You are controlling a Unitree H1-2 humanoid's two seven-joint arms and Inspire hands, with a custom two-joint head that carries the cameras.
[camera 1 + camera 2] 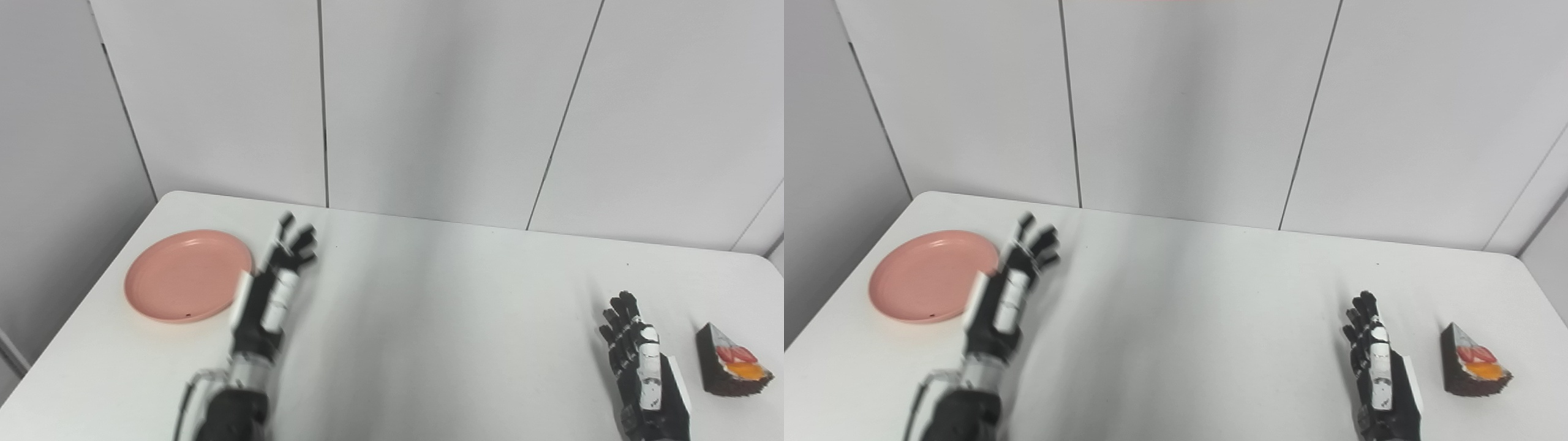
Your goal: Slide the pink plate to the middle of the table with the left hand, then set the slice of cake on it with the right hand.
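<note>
A white bench (429,318) fills the lower frame beneath grey wall panels (441,104). At middle left lies the pink plate (184,275), empty, still near the bench's left edge. Just right of its rim hovers the left hand (278,278), fingers spread wide, holding nothing, blurred. To slide the plate well, I judge the hand should go round to the left rim and push rightward, pressing lightly so it does not tip. At lower right the right hand (1375,361) waits, fingers loosely apart, empty. Beside it sits the cake slice (1473,364), fruit-topped. The right eye view shows bare bench beyond the cake; the left eye view crowds it against the frame edge.
</note>
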